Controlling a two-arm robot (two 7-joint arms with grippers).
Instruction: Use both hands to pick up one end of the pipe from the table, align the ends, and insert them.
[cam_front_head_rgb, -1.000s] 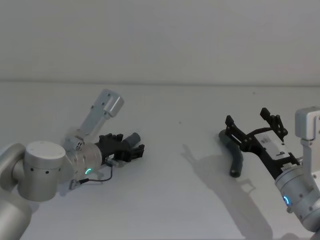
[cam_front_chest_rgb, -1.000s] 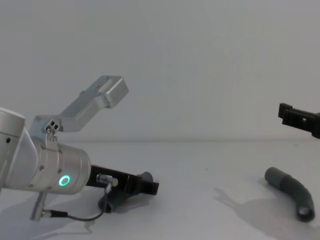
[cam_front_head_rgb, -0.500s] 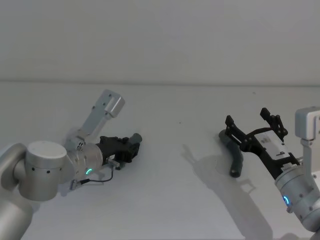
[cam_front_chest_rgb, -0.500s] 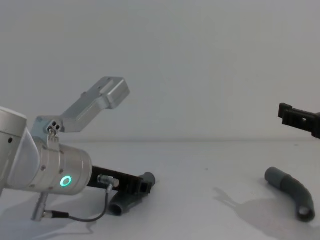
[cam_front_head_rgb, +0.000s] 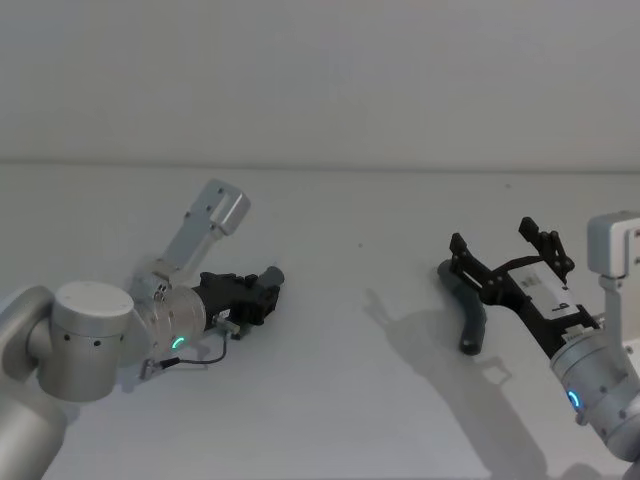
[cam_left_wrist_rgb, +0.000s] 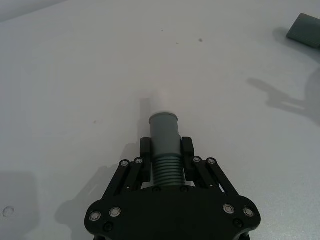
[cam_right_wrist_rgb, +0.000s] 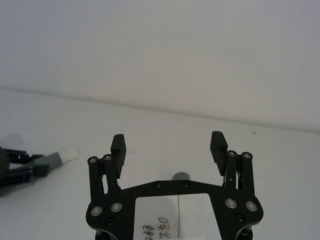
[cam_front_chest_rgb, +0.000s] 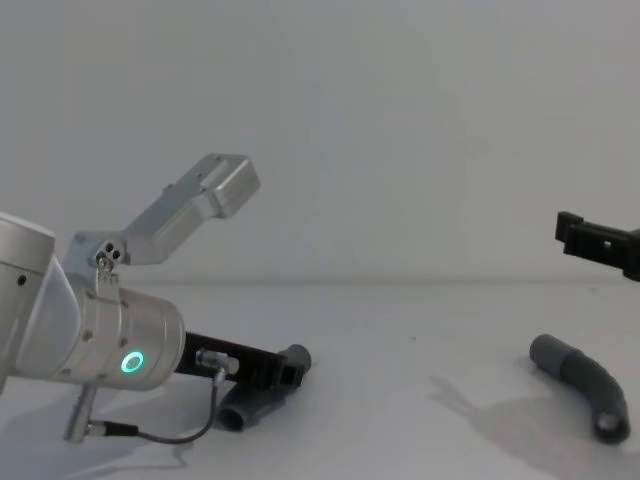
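Observation:
One dark grey corrugated pipe (cam_front_head_rgb: 268, 279) piece lies on the white table (cam_front_head_rgb: 330, 400) at the left, and my left gripper (cam_front_head_rgb: 258, 293) is shut on it. In the left wrist view the fingers (cam_left_wrist_rgb: 146, 151) clamp its ribbed part, and the smooth cuff end (cam_left_wrist_rgb: 165, 129) sticks out past them. The other curved pipe piece (cam_front_head_rgb: 472, 318) (cam_front_chest_rgb: 585, 383) lies at the right. My right gripper (cam_front_head_rgb: 505, 245) hangs open well above it, with nothing between its fingers (cam_right_wrist_rgb: 118, 144). From the right wrist view, one end (cam_right_wrist_rgb: 181, 176) of that piece shows below the gripper, and the held piece's whitish tip (cam_right_wrist_rgb: 70, 154) shows far off.
The table between the two arms is bare apart from shadows. A blank pale wall stands behind the table's far edge. The right piece's cuff (cam_left_wrist_rgb: 304, 30) shows at a corner of the left wrist view.
My left gripper went from open around the left pipe piece to shut on it, shifting it slightly. The right gripper has stayed nearly still over the right piece.

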